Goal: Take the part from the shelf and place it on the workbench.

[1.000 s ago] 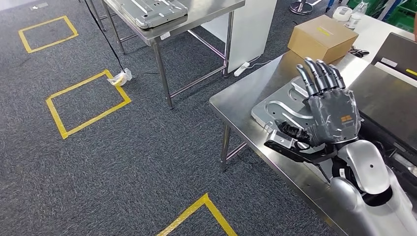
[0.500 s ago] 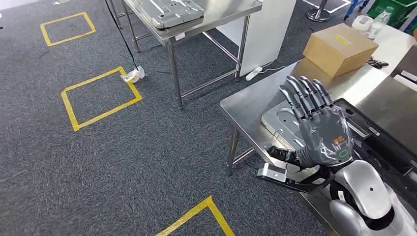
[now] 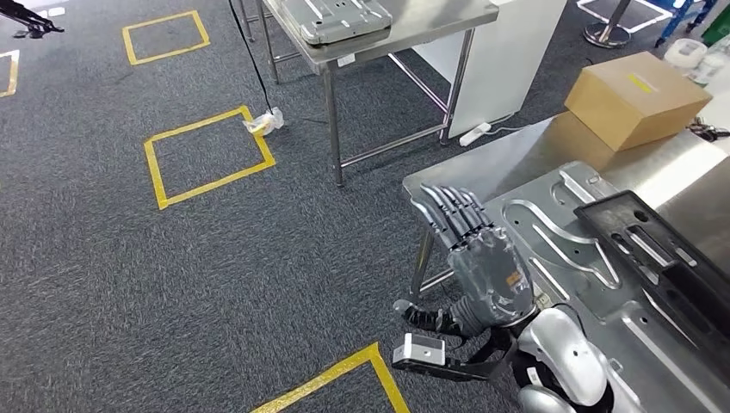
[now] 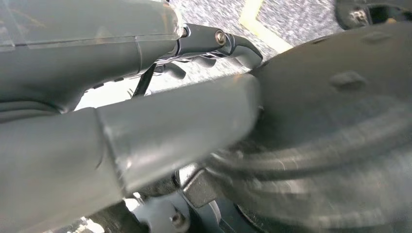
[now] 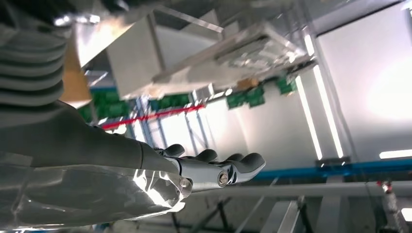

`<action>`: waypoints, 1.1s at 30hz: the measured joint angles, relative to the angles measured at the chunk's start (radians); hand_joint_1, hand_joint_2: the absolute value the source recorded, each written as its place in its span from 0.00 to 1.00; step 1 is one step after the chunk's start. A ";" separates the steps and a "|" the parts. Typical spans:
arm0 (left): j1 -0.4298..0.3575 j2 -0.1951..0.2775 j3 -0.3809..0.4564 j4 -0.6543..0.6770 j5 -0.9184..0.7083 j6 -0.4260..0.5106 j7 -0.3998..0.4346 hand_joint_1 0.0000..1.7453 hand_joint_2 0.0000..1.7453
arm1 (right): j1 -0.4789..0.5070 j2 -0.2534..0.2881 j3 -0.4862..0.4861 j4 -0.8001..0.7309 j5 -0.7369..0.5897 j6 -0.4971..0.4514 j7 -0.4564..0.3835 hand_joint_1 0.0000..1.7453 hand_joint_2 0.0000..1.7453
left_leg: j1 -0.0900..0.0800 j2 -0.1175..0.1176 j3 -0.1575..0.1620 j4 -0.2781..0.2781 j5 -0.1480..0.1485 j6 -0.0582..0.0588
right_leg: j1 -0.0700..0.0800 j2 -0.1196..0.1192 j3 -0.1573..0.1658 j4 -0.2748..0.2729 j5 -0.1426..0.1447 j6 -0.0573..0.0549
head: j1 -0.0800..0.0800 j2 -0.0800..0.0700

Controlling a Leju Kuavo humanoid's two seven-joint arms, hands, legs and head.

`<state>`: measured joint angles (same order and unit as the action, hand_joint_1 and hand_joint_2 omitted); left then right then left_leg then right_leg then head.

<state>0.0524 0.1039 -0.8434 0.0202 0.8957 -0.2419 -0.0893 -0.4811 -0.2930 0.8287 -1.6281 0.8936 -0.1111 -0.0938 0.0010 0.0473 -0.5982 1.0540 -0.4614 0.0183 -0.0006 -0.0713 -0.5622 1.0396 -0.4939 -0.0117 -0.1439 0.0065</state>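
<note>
The part (image 3: pixel 564 231), a silver stamped metal plate with curved slots, lies flat on the steel workbench (image 3: pixel 516 159) at the right of the head view. My right hand (image 3: pixel 482 268) hangs beside the bench's near corner, just off the plate's edge. Its fingers (image 3: pixel 449 209) are straight and close together, and it holds nothing. The right wrist view shows those fingers (image 5: pixel 214 171) stretched out against ceiling lights. In the left wrist view my left hand (image 4: pixel 145 116) lies close against dark body parts, its thumb across the picture and its fingers (image 4: pixel 214 41) extended over carpet, with nothing in them.
A long black tray (image 3: pixel 658 254) lies over the plate's right side. A cardboard box (image 3: pixel 637 96) sits at the bench's far end. A second steel table (image 3: pixel 448 19) at the back carries a similar plate (image 3: pixel 340 15). Yellow tape squares (image 3: pixel 211 155) mark the carpet.
The whole picture has shifted, so the camera has moved. My right hand has come off the plate, back and down to the bench's near corner, still open; the plate stays on the bench.
</note>
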 joint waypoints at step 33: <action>-0.013 0.008 0.003 0.000 -0.067 -0.040 0.023 0.00 0.00 | 0.230 0.309 0.067 1.096 -0.441 0.196 0.065 0.00 1.00 | 0.001 -0.022 0.014 -0.036 0.006 -0.003 | 0.004 -0.046 0.028 -0.026 -0.007 0.015 | -0.002 0.000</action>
<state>0.0398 0.1114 -0.8404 0.0202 0.8283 -0.2823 -0.0664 -0.2515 0.0163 0.8953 -0.5326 0.4521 0.0851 -0.0288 0.0022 0.0253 -0.5838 1.0185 -0.4553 0.0156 0.0033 -0.1173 -0.5343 1.0135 -0.5009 0.0030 -0.1457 0.0067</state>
